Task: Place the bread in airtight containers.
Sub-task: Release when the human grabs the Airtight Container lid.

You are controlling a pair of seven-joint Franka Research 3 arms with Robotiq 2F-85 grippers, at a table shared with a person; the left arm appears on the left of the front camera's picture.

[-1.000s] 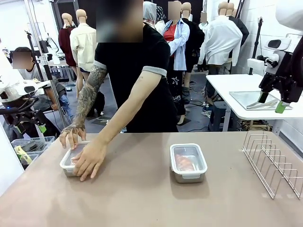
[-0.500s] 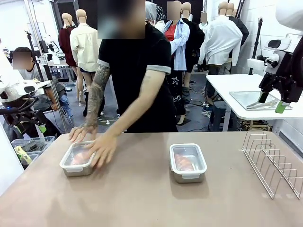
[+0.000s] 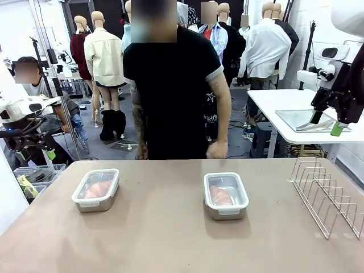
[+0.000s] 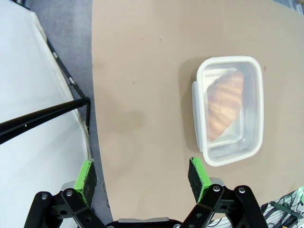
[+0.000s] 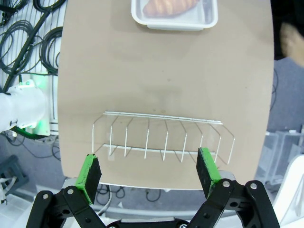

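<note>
Currently, from my station, I find the left gripper (image 4: 142, 175) raised off the table's left edge, fingers spread wide and holding nothing. Its wrist view gives me what the front camera cannot: a straight look down through the translucent lid of the left container (image 4: 229, 110), where one croissant (image 4: 223, 108) lies diagonally on the steel floor. From the front, that same left container (image 3: 95, 190) sits lidded near the table's left side, its croissant showing as an orange blur.

At centre, the right container (image 3: 226, 195) stands lidded, well apart from the first, with the second croissant (image 3: 222, 195) inside. The right wrist view catches its near half at the top edge (image 5: 174, 14), bread visible through the lid.

Further right, the wire rack (image 3: 328, 194) stands on the table; the right wrist view looks down on it. The right gripper (image 5: 149, 176) hovers above the rack, fingers fully apart, empty.

Against the frames of a second ago: the person's hands, then pressing on the left container's lid, have withdrawn. The person (image 3: 170, 85) now stands upright behind the table, arms hanging. Both containers lie where they were.
</note>
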